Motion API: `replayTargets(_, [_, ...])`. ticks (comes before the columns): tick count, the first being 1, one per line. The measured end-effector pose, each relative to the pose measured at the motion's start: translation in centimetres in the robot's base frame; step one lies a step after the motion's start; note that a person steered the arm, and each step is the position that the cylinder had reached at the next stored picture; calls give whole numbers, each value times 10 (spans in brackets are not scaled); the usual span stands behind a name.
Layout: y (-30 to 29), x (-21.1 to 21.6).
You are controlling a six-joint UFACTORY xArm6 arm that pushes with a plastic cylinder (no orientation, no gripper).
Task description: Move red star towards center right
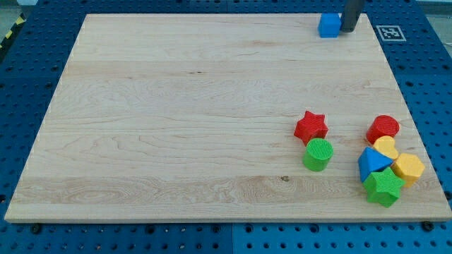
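The red star (311,127) lies on the wooden board (176,106) at the view's lower right, just above a green cylinder (318,154) that touches or nearly touches it. My tip (349,30) is at the view's top right, right beside a blue cube (328,25) on its right side. The tip is far from the red star, well above it in the view.
A cluster sits at the board's right edge: a red cylinder (383,129), a yellow heart (385,147), a blue triangle (372,164), a yellow hexagon (408,168) and a green star (383,186). A marker tag (390,32) is at the top right corner.
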State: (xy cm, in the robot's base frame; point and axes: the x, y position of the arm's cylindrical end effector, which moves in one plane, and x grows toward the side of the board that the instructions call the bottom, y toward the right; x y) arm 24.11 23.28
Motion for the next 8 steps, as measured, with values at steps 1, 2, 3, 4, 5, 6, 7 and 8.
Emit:
replayTargets(1, [-19, -5])
replayTargets(2, [-21, -5])
replayTargets(3, [-1, 58])
replayTargets(4, [-1, 124])
replayTargets(5, [-37, 144])
replayTargets(6, [-115, 141])
replayTargets(7, [-206, 155])
replayTargets(8, [-251, 215])
